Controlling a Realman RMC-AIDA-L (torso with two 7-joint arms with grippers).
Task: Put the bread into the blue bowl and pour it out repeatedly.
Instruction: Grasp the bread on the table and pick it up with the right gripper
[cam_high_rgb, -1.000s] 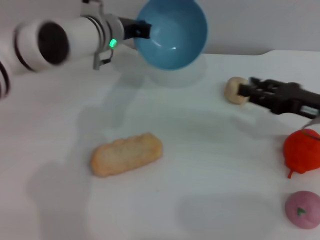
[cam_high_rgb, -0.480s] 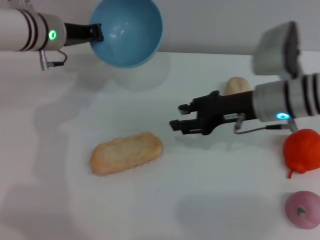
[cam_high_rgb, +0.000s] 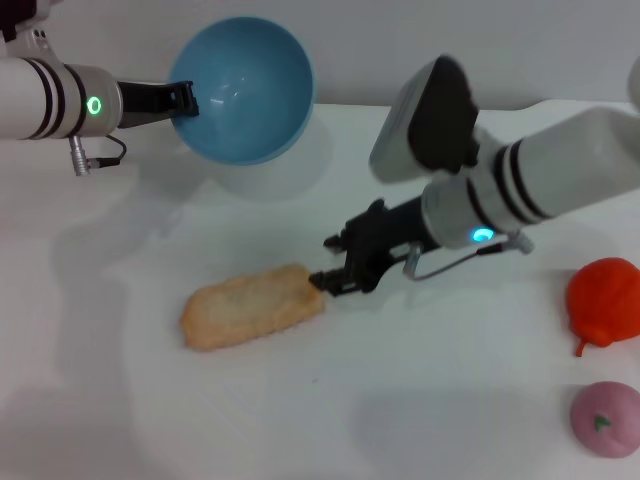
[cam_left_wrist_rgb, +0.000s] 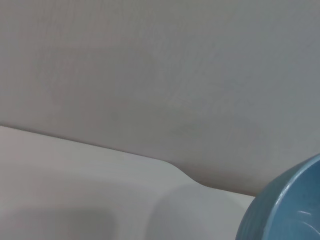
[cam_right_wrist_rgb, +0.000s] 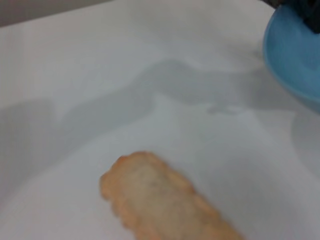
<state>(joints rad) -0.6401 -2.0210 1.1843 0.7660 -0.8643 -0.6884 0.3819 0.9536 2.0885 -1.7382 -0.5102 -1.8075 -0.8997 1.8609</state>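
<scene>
The left gripper (cam_high_rgb: 183, 98) is raised at the far left of the table (cam_high_rgb: 420, 400), its jaws clamped on the rim of the bowl (cam_high_rgb: 242, 88), which it holds tilted on its side in the air with the hollow facing forward and nothing visible inside. Below and nearer, the bread (cam_high_rgb: 253, 306) lies flat on the table with its pale tan side up, well apart from the bowl. The right gripper (cam_high_rgb: 332, 264) is low at the bread's right end, jaws parted, with the lower fingertip still some way above that end. Further right, an orange-red toy (cam_high_rgb: 604, 302) sits near the table's edge, and a pink ball (cam_high_rgb: 605, 419) lies just in front of it.
</scene>
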